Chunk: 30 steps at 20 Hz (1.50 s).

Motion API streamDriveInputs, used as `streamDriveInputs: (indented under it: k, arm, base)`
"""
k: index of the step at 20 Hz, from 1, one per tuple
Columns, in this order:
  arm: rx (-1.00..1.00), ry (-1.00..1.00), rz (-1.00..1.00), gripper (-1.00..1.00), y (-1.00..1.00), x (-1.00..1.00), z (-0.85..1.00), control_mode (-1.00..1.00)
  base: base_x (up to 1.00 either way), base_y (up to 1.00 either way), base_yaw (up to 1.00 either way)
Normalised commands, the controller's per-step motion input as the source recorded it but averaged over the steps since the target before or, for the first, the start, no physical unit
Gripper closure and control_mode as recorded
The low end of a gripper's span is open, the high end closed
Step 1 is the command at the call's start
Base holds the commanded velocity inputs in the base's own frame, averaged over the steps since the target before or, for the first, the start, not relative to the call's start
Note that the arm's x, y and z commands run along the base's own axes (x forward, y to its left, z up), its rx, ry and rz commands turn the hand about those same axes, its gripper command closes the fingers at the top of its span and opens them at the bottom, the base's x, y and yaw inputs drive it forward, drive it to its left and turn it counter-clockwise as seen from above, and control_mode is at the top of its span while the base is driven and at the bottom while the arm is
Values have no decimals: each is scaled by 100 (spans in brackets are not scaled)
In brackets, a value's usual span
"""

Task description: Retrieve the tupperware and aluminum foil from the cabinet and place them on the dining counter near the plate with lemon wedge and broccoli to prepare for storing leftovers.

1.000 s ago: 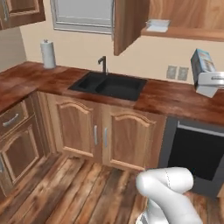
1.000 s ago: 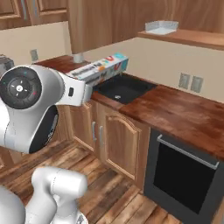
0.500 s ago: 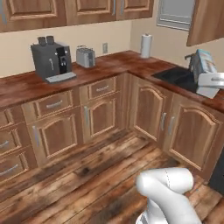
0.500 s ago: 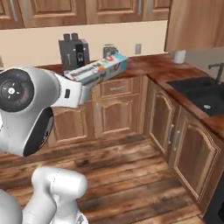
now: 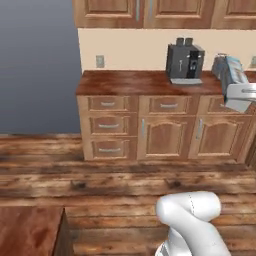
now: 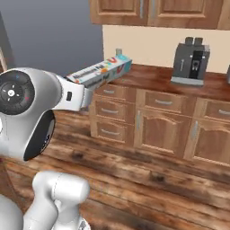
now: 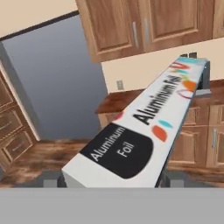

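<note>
Foil run in progress, so quick notes from my end. The aluminum foil (image 7: 144, 122) box is clamped in the tool (image 6: 85, 96), jaws spread wide across the box's width, and it sticks straight out ahead of the hand, well above the floor. From the right base camera it points out toward the wall surface (image 6: 157, 76) with the coffee machine (image 6: 191, 60) on it; from the left one I see the far end of the box up by that same machine. The label reads fine in the hand camera, so the box sits flat in the grip.

My read is this is the carry leg: foil is out of the cabinet and I'm hauling it to the dining counter. A reddish wood corner (image 5: 30, 230) sits at the bottom left of the left base camera, which could be that counter, but I can't say for sure. No plate, tupperware, lemon wedge or broccoli to aim at right now.

How I'd do it well: keep the arm steady while the base drives, since that long box is held at one end and could lever loose. Watch the free end near cabinet fronts (image 5: 165, 135). Don't release until the plate is actually lined up.
</note>
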Motion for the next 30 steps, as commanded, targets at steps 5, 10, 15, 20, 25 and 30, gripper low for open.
streamDriveInputs:
  k: [5,10,15,20,25,30]
  arm:
    - [0,0,0,100,0,0,0,100]
    - [0,0,0,100,0,0,0,100]
    - [0,0,0,100,0,0,0,100]
    - [0,0,0,100,0,0,0,100]
    - [0,0,0,100,0,0,0,100]
    - [0,0,0,100,0,0,0,100]
  base:
    - [-8,13,97]
    - [17,3,88]
    - [1,-51,71]
    - [-7,-81,61]
    - [-1,-28,72]
    - [0,-23,78]
